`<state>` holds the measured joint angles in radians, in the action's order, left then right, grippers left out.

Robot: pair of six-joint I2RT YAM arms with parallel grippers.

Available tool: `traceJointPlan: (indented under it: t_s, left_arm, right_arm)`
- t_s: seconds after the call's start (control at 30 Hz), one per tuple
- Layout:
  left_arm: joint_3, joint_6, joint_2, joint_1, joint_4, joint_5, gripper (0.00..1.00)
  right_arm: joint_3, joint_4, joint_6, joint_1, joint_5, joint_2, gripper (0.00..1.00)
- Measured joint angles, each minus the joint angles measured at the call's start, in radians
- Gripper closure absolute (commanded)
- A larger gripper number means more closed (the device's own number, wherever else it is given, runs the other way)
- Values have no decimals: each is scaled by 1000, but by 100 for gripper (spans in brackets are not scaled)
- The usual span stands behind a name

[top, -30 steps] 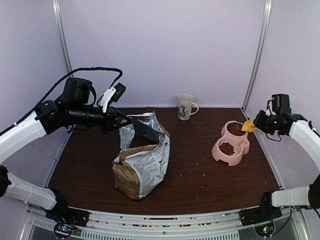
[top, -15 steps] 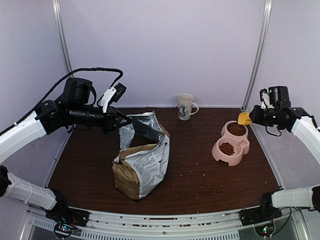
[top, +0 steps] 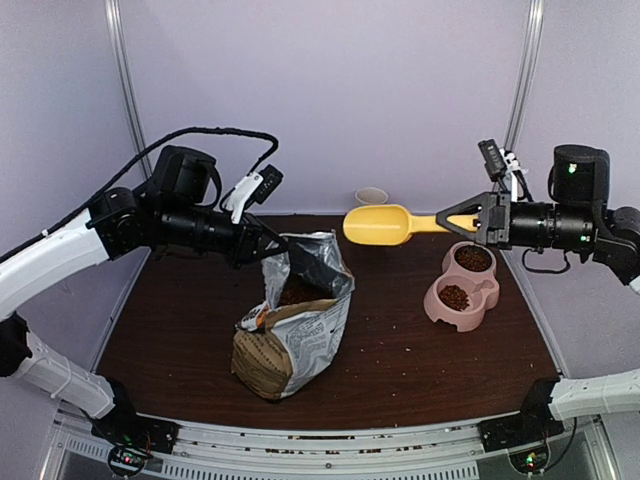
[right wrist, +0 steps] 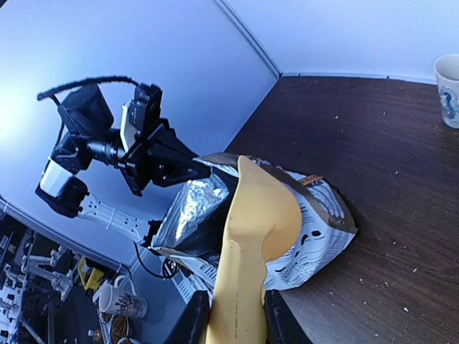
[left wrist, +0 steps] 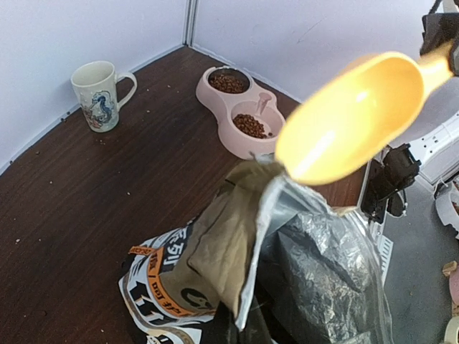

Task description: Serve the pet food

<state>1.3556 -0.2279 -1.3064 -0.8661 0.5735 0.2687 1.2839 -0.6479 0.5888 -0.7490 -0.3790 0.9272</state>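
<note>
Overhead: two arms, one open bag (top: 300, 335), one yellow scoop (top: 385, 224), one mug (left wrist: 97, 93) and one pink double bowl (top: 432, 300) on a dark worktop (top: 400, 360). The pet food (top: 455, 297), small reddish-brown pellets, lies heaped in both bowl wells. The left fingers (top: 258, 243) pinch the bag's rim; the right fingers (right wrist: 192, 322) clamp the scoop's handle.

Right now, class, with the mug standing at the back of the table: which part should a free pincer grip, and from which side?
Probably the rim wall of the mug, coming straight down from above: it stands upright, mouth open, and nothing stands close beside it. Keep to the side away from its handle, which points toward the pink bowl.
</note>
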Motion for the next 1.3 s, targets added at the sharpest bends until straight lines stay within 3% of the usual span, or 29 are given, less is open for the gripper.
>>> traceJointPlan:
  t_s: [0.33,0.47,0.67,0.8,0.97,1.3]
  left_arm:
    - [100,-21,-65,-78,85,-88,100]
    - [123,-29,-85,-100,94,-105,100]
    - [160,-44,-130,-151,95,-138,100]
    - [159,-61,-149,-179,63,-159,100]
    - [71,-90,-149,-183,2,-182,100]
    - [-14,-146,-151,-181,-105,-226,100]
  right_arm:
    - [79,-83,0,-246,63,144,79]
    - [239,-201,-20,-327,183,277,79]
    - [548,-496,3,-443,470,599,80]
    - [565,-566,53,-477,558,755,81]
    - [425,-403,117,-472,565,845,81]
    - [186,-29,186,-411,380,772,81]
